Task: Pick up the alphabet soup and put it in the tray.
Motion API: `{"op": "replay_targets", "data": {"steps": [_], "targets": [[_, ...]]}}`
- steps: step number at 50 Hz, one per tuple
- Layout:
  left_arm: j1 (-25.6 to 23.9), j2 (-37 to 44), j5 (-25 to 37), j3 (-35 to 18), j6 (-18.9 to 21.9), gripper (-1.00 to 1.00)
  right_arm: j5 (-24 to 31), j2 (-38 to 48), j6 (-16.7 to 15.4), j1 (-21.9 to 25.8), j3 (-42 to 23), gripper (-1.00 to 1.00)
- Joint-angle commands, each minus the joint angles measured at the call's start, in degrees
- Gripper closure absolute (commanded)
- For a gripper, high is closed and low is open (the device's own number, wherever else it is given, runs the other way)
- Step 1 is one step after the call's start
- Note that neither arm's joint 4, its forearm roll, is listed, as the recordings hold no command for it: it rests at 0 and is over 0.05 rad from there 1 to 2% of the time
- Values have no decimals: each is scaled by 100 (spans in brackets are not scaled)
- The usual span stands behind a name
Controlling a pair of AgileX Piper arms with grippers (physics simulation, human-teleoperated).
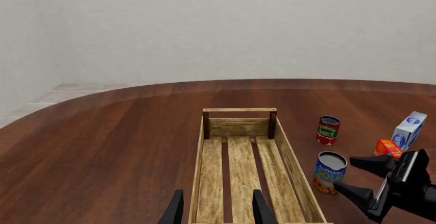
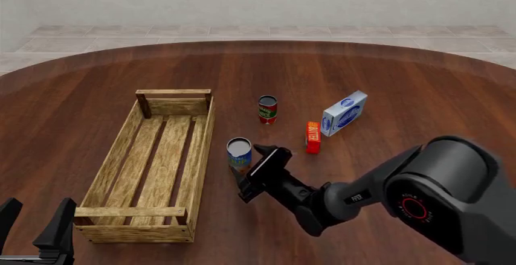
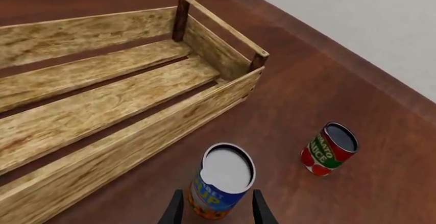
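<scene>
Dark wooden table (image 2: 419, 90), carrying tray (image 2: 115, 165), soup can (image 2: 238, 154), tomato sauce can (image 2: 267, 109), butter box (image 2: 313, 137), milk carton (image 2: 344, 113).

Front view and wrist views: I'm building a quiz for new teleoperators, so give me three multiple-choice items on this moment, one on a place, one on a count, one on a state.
1. Where is the alphabet soup?
A. inside the tray
B. on the table beside the tray
C. lifted in the air

2. How many cans are on the table?
A. one
B. two
C. four

3. What is the right gripper doing?
A. open, fingers either side of the soup can
B. shut on the red-and-green can
C. resting in the tray

Answers:
1 B, it stands outside the tray wall.
2 B, soup plus red-and-green can.
3 A, right wrist view shows fingertips flanking it.
</scene>
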Motion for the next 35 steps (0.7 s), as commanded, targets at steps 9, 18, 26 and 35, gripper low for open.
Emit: {"op": "replay_targets", "data": {"steps": [9, 18, 26, 35], "targets": [[0, 1, 0, 0, 0, -100, 45, 100, -16, -12, -131, -100], [0, -1, 0, 0, 0, -100, 97, 131, 51, -73, -180, -100], [0, 0, 0, 0, 0, -100, 151, 139, 68, -91, -239, -100], [0, 1, 0, 0, 1, -100, 191, 220, 60, -133, -337, -100]]}}
